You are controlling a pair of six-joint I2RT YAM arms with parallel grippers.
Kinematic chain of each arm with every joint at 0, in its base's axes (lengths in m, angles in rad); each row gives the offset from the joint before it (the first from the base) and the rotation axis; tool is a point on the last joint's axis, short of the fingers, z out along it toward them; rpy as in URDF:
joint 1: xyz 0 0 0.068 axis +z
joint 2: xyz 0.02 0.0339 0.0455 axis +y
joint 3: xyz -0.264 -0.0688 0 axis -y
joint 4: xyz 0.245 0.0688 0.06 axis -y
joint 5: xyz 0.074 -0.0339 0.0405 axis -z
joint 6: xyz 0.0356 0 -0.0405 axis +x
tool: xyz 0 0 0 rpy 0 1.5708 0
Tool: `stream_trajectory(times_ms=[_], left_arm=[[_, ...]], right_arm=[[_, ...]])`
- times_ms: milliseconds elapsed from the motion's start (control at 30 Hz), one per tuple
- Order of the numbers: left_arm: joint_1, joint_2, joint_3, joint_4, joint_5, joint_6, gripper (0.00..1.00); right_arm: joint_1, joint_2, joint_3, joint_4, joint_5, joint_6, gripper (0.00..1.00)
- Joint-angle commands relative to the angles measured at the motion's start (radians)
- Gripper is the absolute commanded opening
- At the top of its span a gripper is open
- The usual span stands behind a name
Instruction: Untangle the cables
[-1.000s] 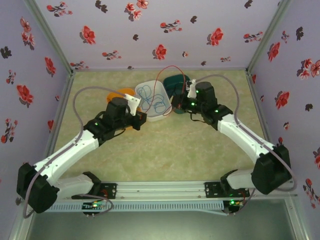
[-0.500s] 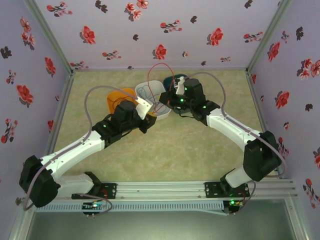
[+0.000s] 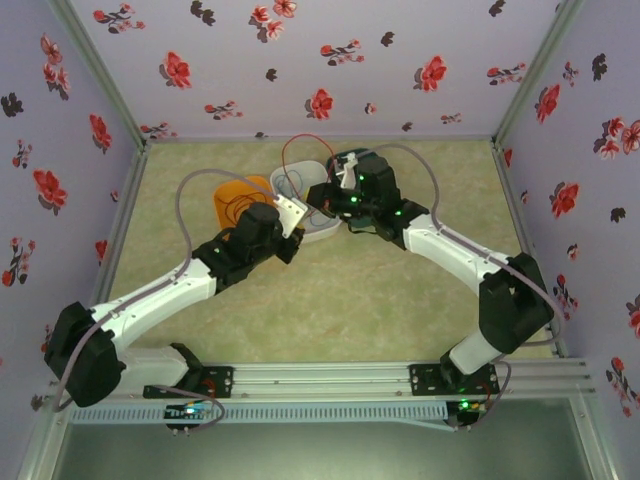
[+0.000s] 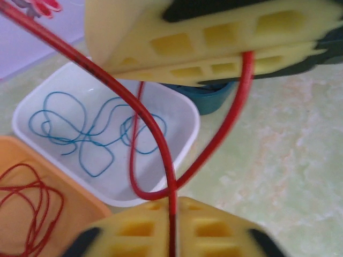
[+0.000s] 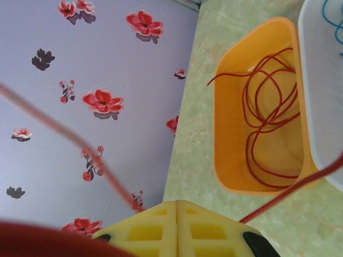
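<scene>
Fingers [image 4: 134, 230] of left gripper [image 4: 172, 210] clamped shut on red cable [image 4: 170, 176]; right gripper [image 5: 177, 208] shut on it too, w/ slack arching up toward far wall, upper run blurred & cut off at frame edge. Orange tray [image 5: 230, 134] holds coiled red cable [image 5: 245, 104], white tray [image 4: 177, 115] blue cable [image 4: 126, 127]; teal tray [image 4: 214, 99] mostly hidden behind right gripper.
</scene>
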Motion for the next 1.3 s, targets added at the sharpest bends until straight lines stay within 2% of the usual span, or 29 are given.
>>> stream_trajectory(times_ms=[0,200,333,433,567,700,900,1033,1167,1267], left_arm=[[-0.005,-0.005,0.031,0.014,-0.101,-0.008,0.0],[-0.005,-0.063,-0.013,0.076,-0.145,-0.002,0.0],[-0.005,-0.115,-0.062,0.113,-0.034,0.054,0.0],[-0.005,-0.146,-0.094,0.125,0.048,0.102,0.12],[-0.005,-0.15,-0.089,0.094,0.071,0.152,0.22],[0.004,-0.128,-0.065,0.079,0.053,0.16,0.25],[0.017,-0.064,-0.017,0.087,-0.108,0.126,0.26],[0.023,-0.052,-0.012,0.119,-0.155,0.108,0.22],[0.03,-0.058,-0.016,0.136,-0.176,0.091,0.0],[0.032,-0.07,-0.019,0.134,-0.175,0.081,0.0]], right_arm=[[0.008,0.018,0.037,0.04,-0.038,0.019,0.01],[0.009,0.034,0.049,0.037,-0.04,0.018,0.03],[0.009,0.053,0.064,0.06,-0.049,0.035,0.03],[0.01,0.072,0.081,0.095,-0.067,0.061,0.02],[0.015,0.092,0.102,0.114,-0.072,0.074,0.01],[0.026,0.105,0.119,0.121,-0.081,0.08,0.01],[0.04,0.109,0.128,0.109,-0.094,0.074,0.01],[0.042,0.109,0.126,0.096,-0.095,0.069,0.01],[0.042,0.111,0.124,0.086,-0.09,0.058,0.01],[0.042,0.11,0.135,0.053,-0.081,0.031,0.06]])
